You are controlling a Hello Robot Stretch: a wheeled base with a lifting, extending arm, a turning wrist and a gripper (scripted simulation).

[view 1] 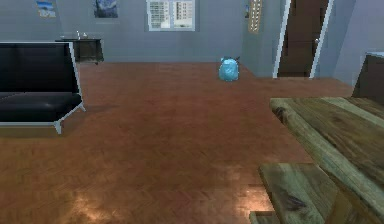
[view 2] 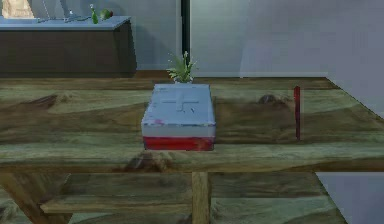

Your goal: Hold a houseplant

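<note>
On the wooden table [view 2: 80, 110], a grey-topped red box [view 2: 179, 115] lay near the front edge at mid-length. The houseplant [view 2: 182, 68] rose just behind it at the far edge. A thin red stick [view 2: 297, 112] lay flat toward the right end. The claw's state could not be told.

Rough-grained wooden table [view 2: 60, 110], glossy wood-plank floor [view 1: 170, 130], shiny black leather-look sofa [view 1: 35, 72].

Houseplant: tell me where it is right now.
In the arm side view, the houseplant shows near the top middle, at the far edge of the wooden table, just behind the grey-and-red box.
</note>
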